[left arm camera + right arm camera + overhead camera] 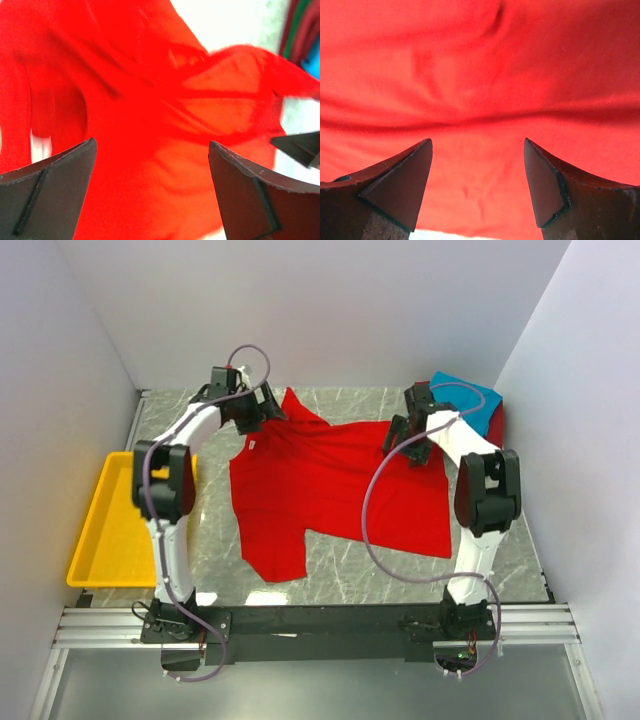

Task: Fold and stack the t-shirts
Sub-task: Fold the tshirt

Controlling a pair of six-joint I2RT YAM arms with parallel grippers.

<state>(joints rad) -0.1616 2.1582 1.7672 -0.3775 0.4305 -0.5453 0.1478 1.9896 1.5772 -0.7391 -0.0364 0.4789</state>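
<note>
The bright red t-shirt (330,480) lies spread across the marble table, its small white neck label (253,445) near the far left. My left gripper (268,412) hovers open over that shirt's far-left shoulder. In the left wrist view its fingers (60,180) stand wide apart over rumpled red cloth (150,100). My right gripper (398,440) is open above the shirt's far-right edge, and the right wrist view shows smooth red cloth (480,75) below its gap (477,145). A folded turquoise-blue t-shirt (468,400) rests on a darker red one (497,425) at the far right corner.
A yellow plastic tray (110,525) sits at the table's left edge. White walls close in the left, far and right sides. Bare marble (350,565) shows in front of the shirt, near the arm bases.
</note>
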